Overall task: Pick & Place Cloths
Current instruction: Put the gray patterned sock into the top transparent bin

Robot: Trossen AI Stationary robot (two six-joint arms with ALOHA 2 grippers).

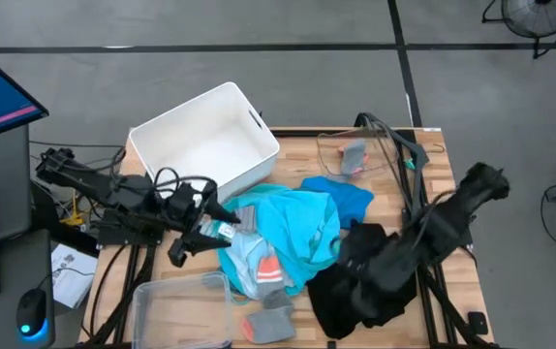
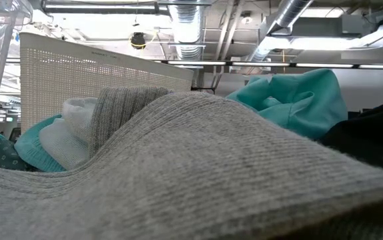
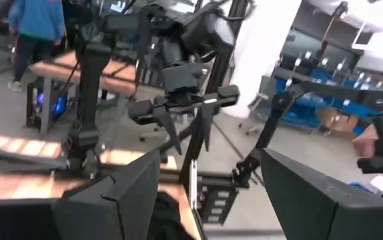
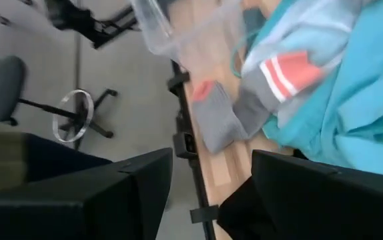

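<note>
High view: left gripper [image 1: 183, 250] hangs open and empty beside the turquoise shirt [image 1: 293, 233], probably lining up; right gripper [image 1: 360, 267] open over black clothes [image 1: 351, 296].

Left gripper [image 1: 183, 250] and right gripper [image 1: 351, 254] both hover, jaws apart.

Turquoise shirt [image 1: 297, 228], black clothes [image 1: 351, 291], grey-and-orange sock [image 1: 354, 157], white bin [image 1: 203, 145].

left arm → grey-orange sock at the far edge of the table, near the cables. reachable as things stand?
Probably not directly. The left gripper sits at the cloth pile's left side, and the grey-and-orange sock lies across the table beyond the turquoise shirt and blue cloth. The right arm is nearer.
</note>
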